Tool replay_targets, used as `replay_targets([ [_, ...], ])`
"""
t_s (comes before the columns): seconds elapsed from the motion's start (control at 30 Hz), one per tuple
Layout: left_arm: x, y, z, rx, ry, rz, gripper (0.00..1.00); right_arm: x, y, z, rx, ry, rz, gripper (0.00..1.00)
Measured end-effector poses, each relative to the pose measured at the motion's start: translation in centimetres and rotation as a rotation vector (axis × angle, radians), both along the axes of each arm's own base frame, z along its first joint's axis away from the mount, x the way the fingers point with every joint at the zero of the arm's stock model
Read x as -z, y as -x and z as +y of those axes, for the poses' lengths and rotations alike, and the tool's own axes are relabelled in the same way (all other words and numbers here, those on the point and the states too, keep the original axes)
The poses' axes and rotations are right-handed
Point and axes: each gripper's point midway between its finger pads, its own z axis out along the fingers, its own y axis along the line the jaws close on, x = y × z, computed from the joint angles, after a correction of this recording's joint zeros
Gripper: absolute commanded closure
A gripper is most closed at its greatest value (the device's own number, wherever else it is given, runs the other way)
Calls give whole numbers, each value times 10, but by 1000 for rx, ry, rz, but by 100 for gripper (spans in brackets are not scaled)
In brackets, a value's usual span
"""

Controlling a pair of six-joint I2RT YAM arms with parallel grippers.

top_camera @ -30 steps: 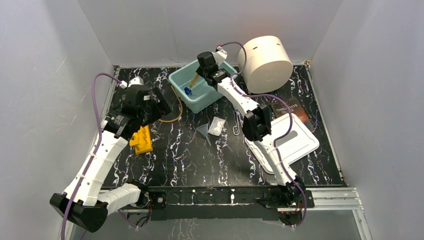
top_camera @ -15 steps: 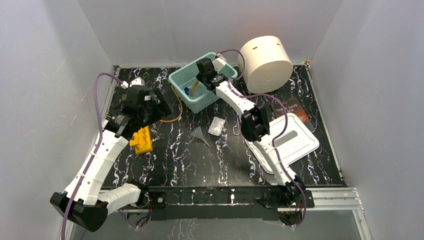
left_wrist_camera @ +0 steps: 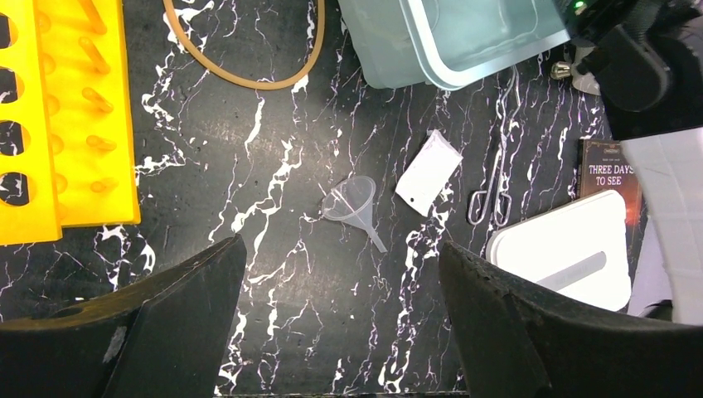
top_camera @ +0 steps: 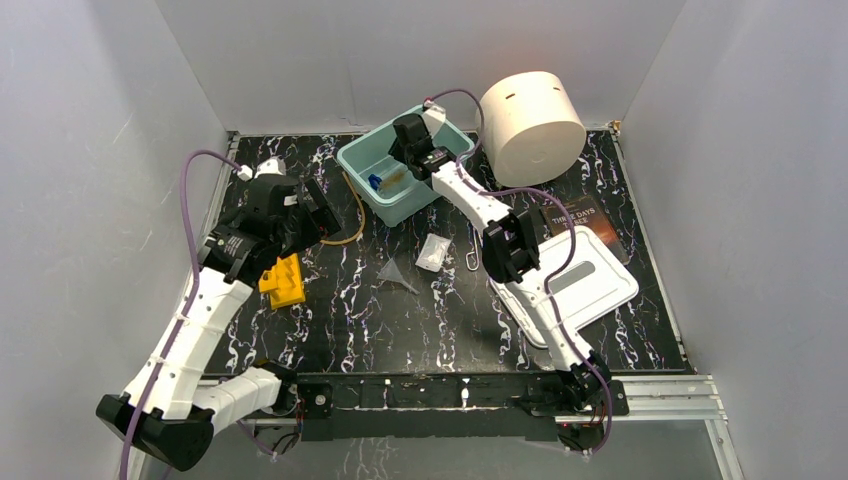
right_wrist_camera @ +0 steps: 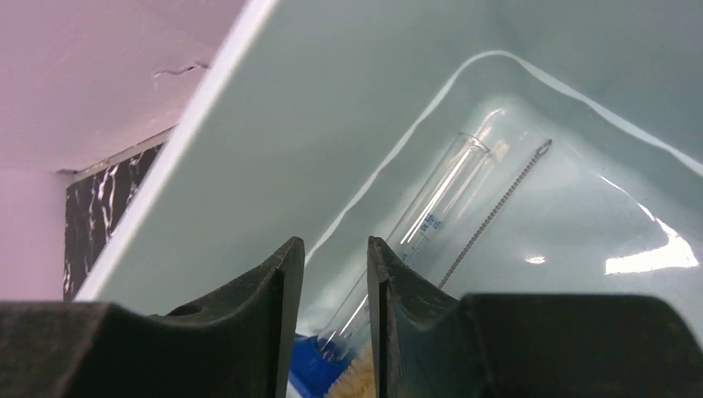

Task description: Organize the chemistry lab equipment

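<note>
Right hand [right_wrist_camera: 336, 249]: I am holding it over the teal bin [right_wrist_camera: 332, 124] at the upper middle of the top view, pointing down into it. The fingers are standing a little apart with nothing between them. Below the fingertips the blue-capped clear tube [right_wrist_camera: 435, 199] is lying on the bin floor, its cap toward the bottom of the wrist frame. The thin twisted stem of the tan-bristled brush [right_wrist_camera: 496, 207] is lying just beside it on the right.

Left hand [left_wrist_camera: 340, 245]: I am holding it above the table [left_wrist_camera: 273, 332] at the left of the top view. The fingers are spread wide and gripping nothing. In the middle of the wrist frame the clear funnel [left_wrist_camera: 352, 199] is lying on its side, spout pointing lower right. The clear flat packet [left_wrist_camera: 427, 172] is lying just right of it, apart. Metal tweezers [left_wrist_camera: 493, 186] are lying farther right, and the dark book [left_wrist_camera: 609, 170] and white tray [left_wrist_camera: 547, 240] are sitting at the right edge. The amber rubber tubing [left_wrist_camera: 257, 84] is curving across the top left, near the bin's corner. A yellow rack [left_wrist_camera: 75, 124] is filling the left edge.
</note>
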Motion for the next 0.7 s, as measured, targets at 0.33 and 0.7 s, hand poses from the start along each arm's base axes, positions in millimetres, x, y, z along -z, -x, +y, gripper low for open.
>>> replay_targets([
  [0.33, 2, -1, -3, 18, 6, -11, 13, -108, 53, -14, -259, 124, -108, 41],
  [0.7, 21, -9, -16, 71, 20, 12, 12, -191, 194, -84, -527, 194, -235, 28],
])
